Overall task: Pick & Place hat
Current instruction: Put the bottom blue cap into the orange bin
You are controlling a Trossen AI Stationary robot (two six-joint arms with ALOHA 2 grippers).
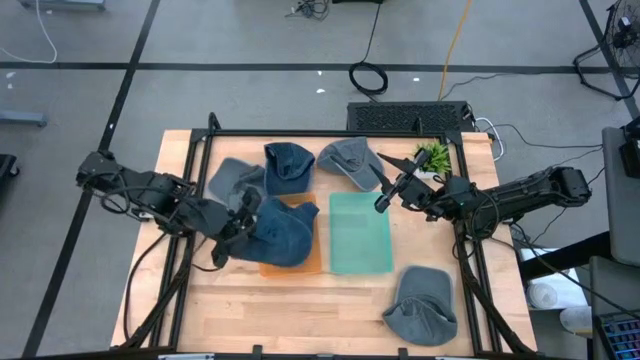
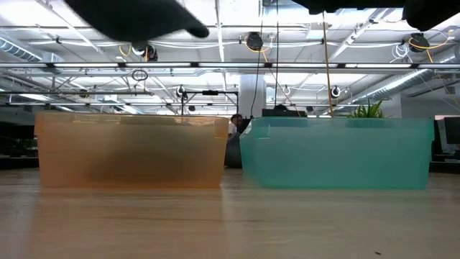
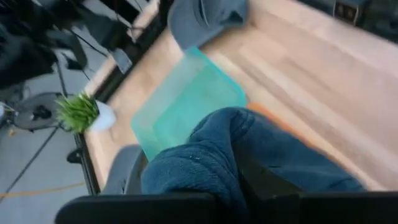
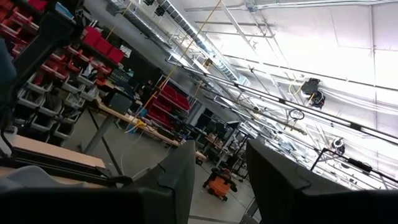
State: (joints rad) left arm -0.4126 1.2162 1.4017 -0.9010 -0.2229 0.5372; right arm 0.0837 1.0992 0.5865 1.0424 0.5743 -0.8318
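1. Left gripper [image 1: 238, 232] – fingers closed tight on a dark blue hat [image 1: 278, 232], held over the orange bin [image 1: 300, 262]; in the left wrist view the blue fabric bunches right at the fingers.
2. Right gripper [image 1: 384, 190] – fingers partly apart, holding nothing, raised above the table [image 1: 350, 320] near the teal bin [image 1: 360, 232], tilted up toward the ceiling.
3. Hats: 5 total – 2 blue (2nd blue hat [image 1: 289, 166] at the back), 3 grey [image 1: 348, 160] [image 1: 235, 177] [image 1: 422, 306].
4. Bins: 2. Small potted plant [image 1: 433, 157]: 1.
5. No readable writing.
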